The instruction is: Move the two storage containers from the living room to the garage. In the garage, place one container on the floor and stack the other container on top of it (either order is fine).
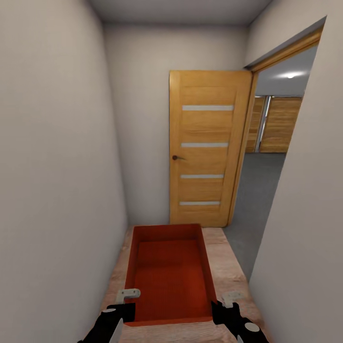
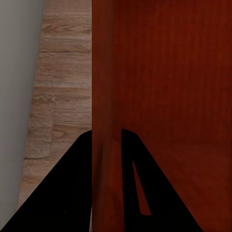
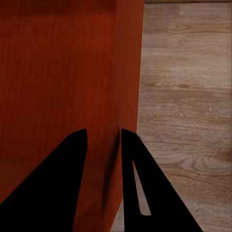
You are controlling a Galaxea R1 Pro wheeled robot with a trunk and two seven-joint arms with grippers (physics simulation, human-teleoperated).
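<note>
- I am carrying one orange-red open-top plastic bin [image 1: 171, 274] out in front of me, lifted over the light wood plank floor [image 1: 226, 264] of a narrow hallway.
- My left gripper [image 2: 106, 140] pinches the bin's left wall, one finger on each side.
- My right gripper [image 3: 104, 140] pinches the right wall the same way.
- I think this is the carrying step, heading to the garage.
- Next I should turn right, past the open wooden door [image 1: 207, 147], onto the grey floor [image 1: 255, 190], without bumping the white walls [image 1: 57, 166].

Your right claw [image 3: 104, 145]: fingers closed on the container wall, one finger each side.
Storage container [image 3: 53, 77]: orange-red, its inside on one side of the gripped wall.
Wood plank floor [image 3: 188, 106]: beyond the container's outer side.
</note>
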